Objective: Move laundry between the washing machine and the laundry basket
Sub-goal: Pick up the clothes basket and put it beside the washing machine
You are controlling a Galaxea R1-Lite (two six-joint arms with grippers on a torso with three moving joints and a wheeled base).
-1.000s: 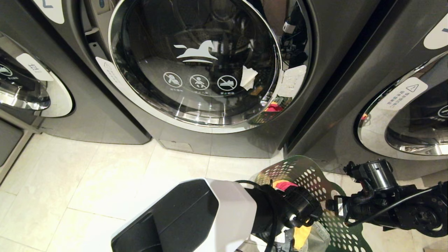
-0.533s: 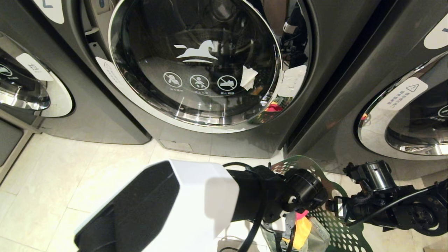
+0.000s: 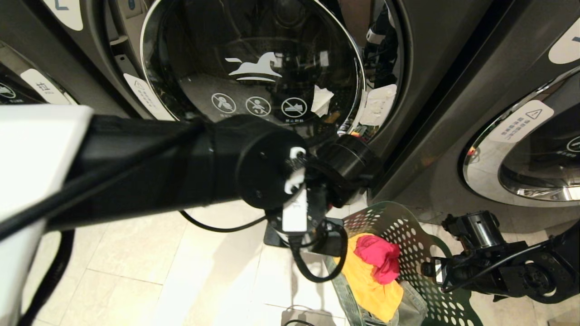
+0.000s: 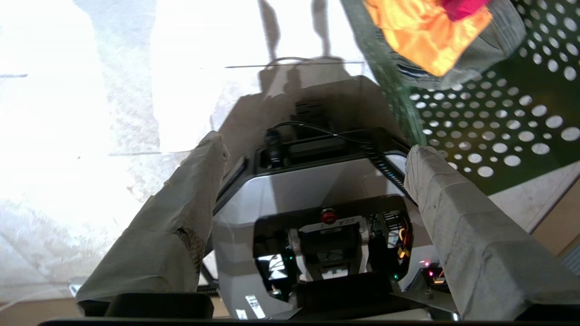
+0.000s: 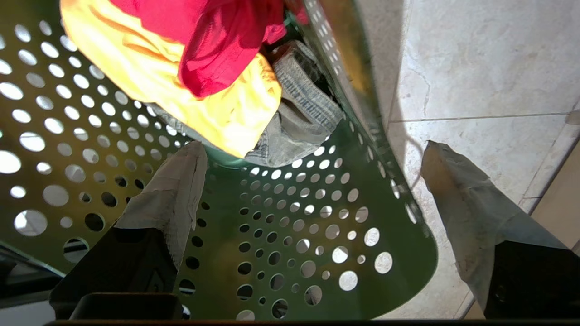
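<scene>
Pale tiled floor [image 3: 136,253]; three dark washers in row. Middle washer [image 3: 253,86] door shut, glass reflective, drum contents indiscernible. Basket [image 3: 408,226] on floor by its lower right corner, partly cut off; laundry [image 3: 371,271] inside, yellow under pink. Left arm [image 3: 181,163] masks floor; left claw [image 4: 312,149] apart, empty. Right claw [image 5: 312,181] apart, straddling basket rim.

The washing machine [image 3: 421,68] door glass [image 3: 253,81] bears a white horse logo and three round prohibition signs; other labels are illegible.
</scene>
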